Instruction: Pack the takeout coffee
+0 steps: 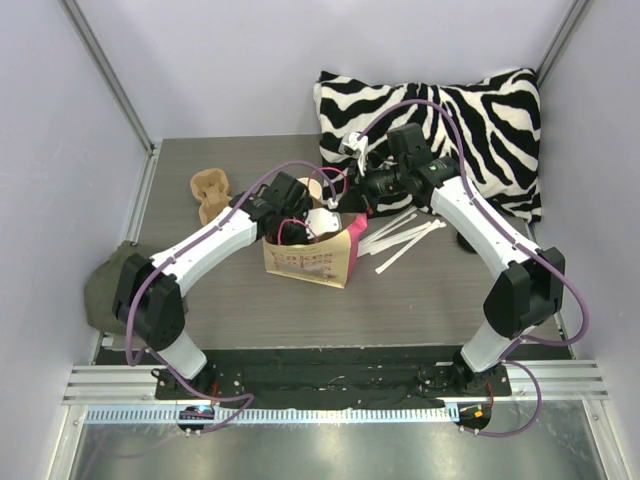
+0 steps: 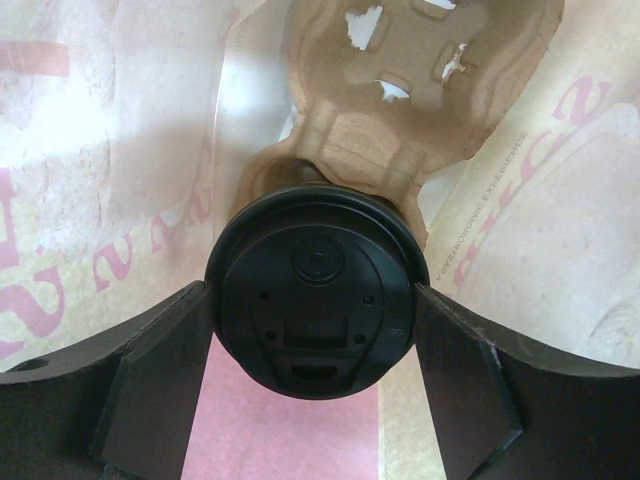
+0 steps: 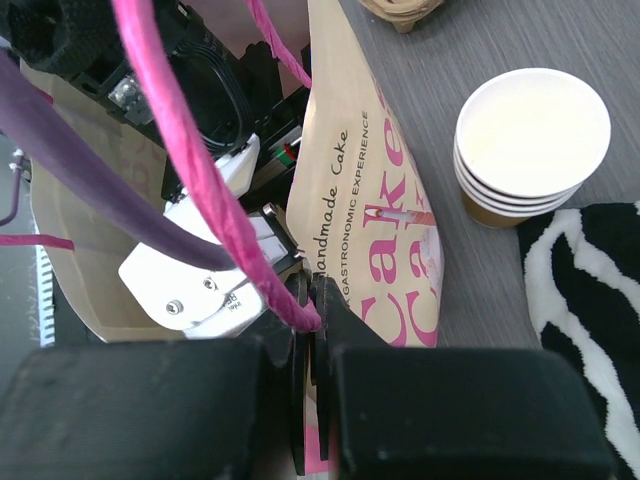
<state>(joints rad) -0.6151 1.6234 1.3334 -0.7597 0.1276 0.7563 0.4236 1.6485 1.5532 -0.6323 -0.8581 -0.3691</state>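
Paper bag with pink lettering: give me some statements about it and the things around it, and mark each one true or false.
1. The stack of cream-white paper cups stands inside the tan paper bag with pink lettering. False: it stands on the grey table, outside the bag.
2. The right gripper is shut on the bag's edge. True.
3. A round black lid sits between the left gripper's fingers inside the bag. True.
4. The zebra-striped pillow lies at the near edge of the table. False: it lies at the far right corner.
5. A tan moulded-pulp cup carrier is inside the bag. True.
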